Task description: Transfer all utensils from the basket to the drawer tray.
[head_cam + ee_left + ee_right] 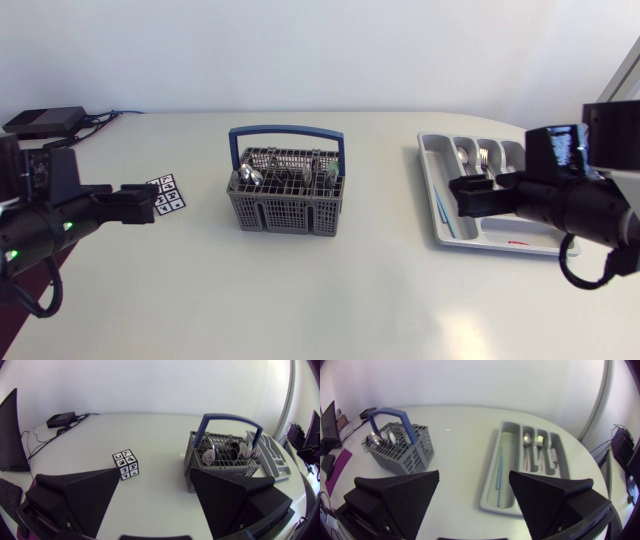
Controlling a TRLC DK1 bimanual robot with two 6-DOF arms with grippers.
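Note:
A grey cutlery basket (287,205) with a blue handle stands mid-table, holding several spoons (250,177) and other utensils. The grey drawer tray (428,170) lies at the right with a spoon (462,155), a fork (483,157) and a thin blue stick (441,210) in its compartments. My left gripper (140,203) is open and empty, well left of the basket (225,455). My right gripper (468,195) hangs open and empty over the tray's near side. The right wrist view shows the tray (490,495) ahead of the open gripper (475,502), and the basket (400,450) far off to one side.
A small white cube with black markers (168,193) sits just ahead of my left gripper (155,505), also shown as the cube (126,464) in the left wrist view. A black box with cables (45,121) lies at the far left corner.

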